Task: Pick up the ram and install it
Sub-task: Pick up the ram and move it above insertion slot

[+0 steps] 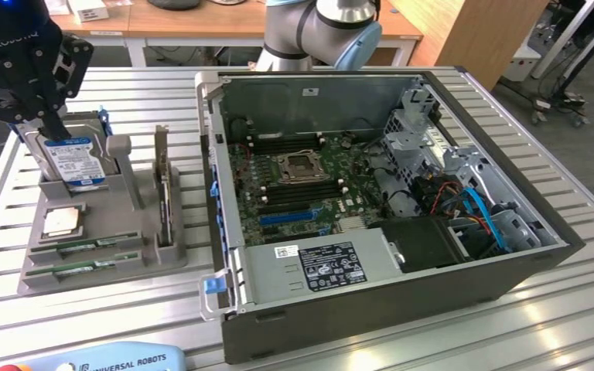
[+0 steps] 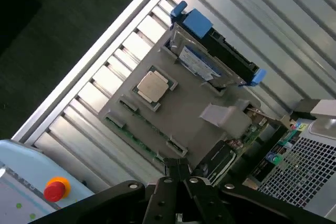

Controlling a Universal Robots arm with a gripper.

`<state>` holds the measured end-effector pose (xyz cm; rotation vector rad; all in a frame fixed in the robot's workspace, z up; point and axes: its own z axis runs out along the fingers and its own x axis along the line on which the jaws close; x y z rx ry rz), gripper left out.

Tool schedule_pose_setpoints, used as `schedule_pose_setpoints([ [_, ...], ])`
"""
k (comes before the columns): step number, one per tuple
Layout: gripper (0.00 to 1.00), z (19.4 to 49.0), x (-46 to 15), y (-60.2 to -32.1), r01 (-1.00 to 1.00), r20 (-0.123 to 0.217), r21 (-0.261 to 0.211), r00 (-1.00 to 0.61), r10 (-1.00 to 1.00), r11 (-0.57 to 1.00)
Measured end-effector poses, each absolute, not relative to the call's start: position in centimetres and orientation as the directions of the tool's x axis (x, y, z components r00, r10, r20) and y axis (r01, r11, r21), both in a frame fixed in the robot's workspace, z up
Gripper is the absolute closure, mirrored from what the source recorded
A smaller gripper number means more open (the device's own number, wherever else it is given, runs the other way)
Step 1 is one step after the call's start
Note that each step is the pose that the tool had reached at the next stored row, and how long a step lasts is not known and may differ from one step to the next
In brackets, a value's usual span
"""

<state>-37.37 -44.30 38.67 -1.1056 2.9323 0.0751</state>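
Two ram sticks [image 1: 83,267] sit edge-up in slots along the front of the grey holder [image 1: 121,224]; they are narrow green boards. In the wrist view the ram [image 2: 132,132] shows as a green strip on the holder's edge, just ahead of my fingertips. My black gripper [image 1: 56,125] hangs at the exterior view's left over the back of the holder, in front of the hard drive [image 1: 73,162]. The gripper [image 2: 178,170] is shut with nothing between its fingers, well above the ram.
On the holder also stand a blue-labelled hard drive [image 2: 202,61], a CPU [image 2: 153,85] and an upright expansion card [image 1: 162,193]. The open computer case [image 1: 380,294] with its motherboard [image 1: 297,174] fills the exterior view's right. A teach pendant [image 2: 55,188] lies near the table edge.
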Motion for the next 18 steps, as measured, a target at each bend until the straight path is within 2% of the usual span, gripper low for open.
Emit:
schedule_pose_setpoints([
  [18,0.90,38.53,-37.37,-44.30,-0.876,-0.023,0.042,-0.482,-0.876,0.481],
])
